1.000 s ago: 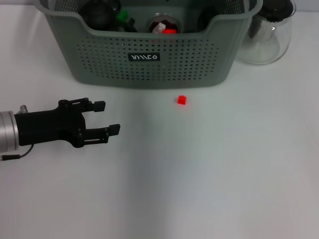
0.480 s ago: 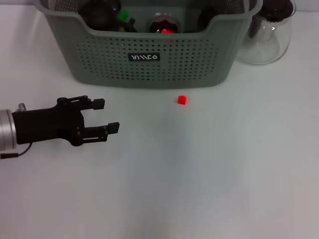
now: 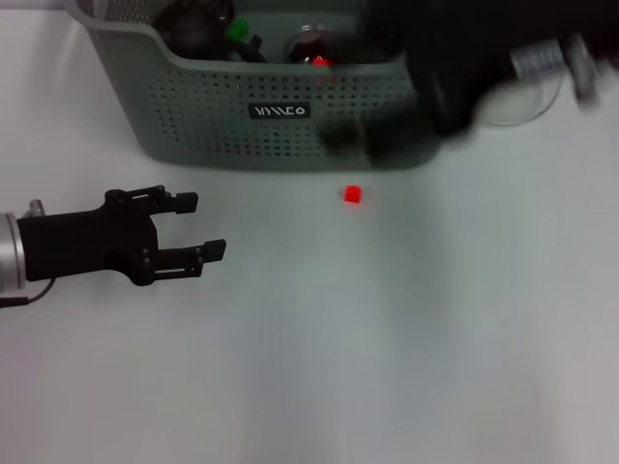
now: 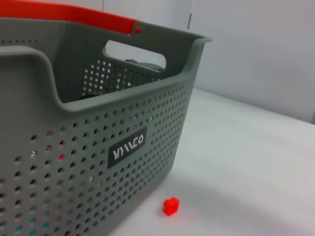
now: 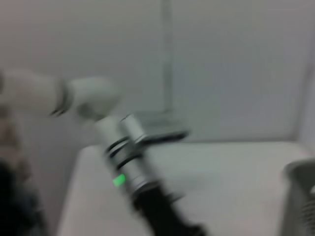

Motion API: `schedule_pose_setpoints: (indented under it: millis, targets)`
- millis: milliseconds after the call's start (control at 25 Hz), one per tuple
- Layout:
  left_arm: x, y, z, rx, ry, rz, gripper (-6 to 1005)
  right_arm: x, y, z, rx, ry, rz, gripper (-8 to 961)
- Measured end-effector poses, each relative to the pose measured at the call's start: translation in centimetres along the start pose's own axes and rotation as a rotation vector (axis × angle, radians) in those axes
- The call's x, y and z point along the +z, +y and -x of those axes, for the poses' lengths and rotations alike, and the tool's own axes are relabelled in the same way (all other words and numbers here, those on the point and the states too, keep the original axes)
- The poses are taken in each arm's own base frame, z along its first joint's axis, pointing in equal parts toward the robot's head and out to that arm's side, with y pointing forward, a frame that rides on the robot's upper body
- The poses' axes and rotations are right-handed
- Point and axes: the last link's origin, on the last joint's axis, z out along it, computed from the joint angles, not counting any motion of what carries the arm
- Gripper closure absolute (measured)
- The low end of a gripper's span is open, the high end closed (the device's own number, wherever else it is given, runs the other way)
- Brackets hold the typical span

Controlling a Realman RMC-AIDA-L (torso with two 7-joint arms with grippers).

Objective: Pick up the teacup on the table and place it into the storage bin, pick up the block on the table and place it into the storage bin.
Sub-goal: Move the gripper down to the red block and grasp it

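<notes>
Left gripper (image 3: 198, 226): low over the table (image 3: 387, 338) on the robot's left side, black fingers spread wide with nothing between them, tips pointing toward the table's middle. Block (image 3: 353, 194): small, red, roughly cubic so no long axis to speak of; on the white surface, beyond the left fingertips and off toward the robot's right, with open table between; the left wrist view shows it just in front of the bin wall, not touching. Storage bin (image 3: 290, 116): grey-green, perforated, black label on its near face; directly behind the block. Dark objects and a red-glinting round item lie inside; whether one is the teacup cannot be told, and a clear glass vessel stands on the table to the right of the bin. Right gripper (image 3: 450, 87): a dark, motion-smeared mass over the bin's right near corner, above and behind the block; fingers open. Judgement: the block step appears to remain; the right gripper looks nearer to the block, though higher, while the left would need a forward and rightward reach.
</notes>
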Motion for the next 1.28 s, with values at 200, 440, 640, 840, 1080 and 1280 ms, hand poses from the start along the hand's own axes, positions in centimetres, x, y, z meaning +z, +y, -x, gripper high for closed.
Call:
schedule_pose_setpoints:
  millis: [200, 440, 640, 840, 1080, 1280]
  targets:
    - [-0.2, 0.1, 0.0, 0.002, -0.001, 0.0, 218, 0.4, 1.2, -4.9, 0.089, 0.082, 0.133, 187]
    - [-0.2, 0.0, 0.1, 0.002, -0.003, -0.007, 218, 2.5, -0.6, -8.9, 0.168, 0.238, 0.154, 187]
    - [-0.3, -0.1, 0.1, 0.0, 0.002, -0.015, 217, 5.6, -3.1, -10.8, 0.154, 0.372, 0.074, 190]
    - [-0.2, -0.1, 0.0, -0.008, 0.005, -0.014, 218, 8.2, -4.6, -11.3, 0.111, 0.412, 0.032, 192]
    - [-0.1, -0.2, 0.1, -0.013, 0.007, -0.023, 218, 9.8, -5.4, -12.4, 0.075, 0.453, -0.048, 206]
    - [-0.1, -0.3, 0.1, -0.015, 0.005, -0.03, 217, 10.7, -5.8, -13.0, 0.061, 0.466, -0.099, 228]
